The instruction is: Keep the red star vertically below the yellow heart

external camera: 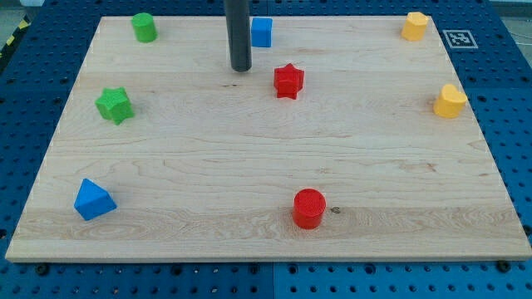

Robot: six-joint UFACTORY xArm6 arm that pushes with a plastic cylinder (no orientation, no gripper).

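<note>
The red star (288, 80) lies on the wooden board near the view's top centre. The yellow heart (450, 101) sits at the view's right edge of the board, far to the right of the star and slightly lower in the view. My tip (241, 68) stands on the board just left of the red star, with a small gap between them, and below-left of a blue cube (262, 31).
A yellow block (415, 26) sits at the top right. A green cylinder (144, 26) is at the top left, a green star (115, 105) at the left, a blue triangular block (93, 200) at the bottom left, a red cylinder (309, 208) at the bottom centre.
</note>
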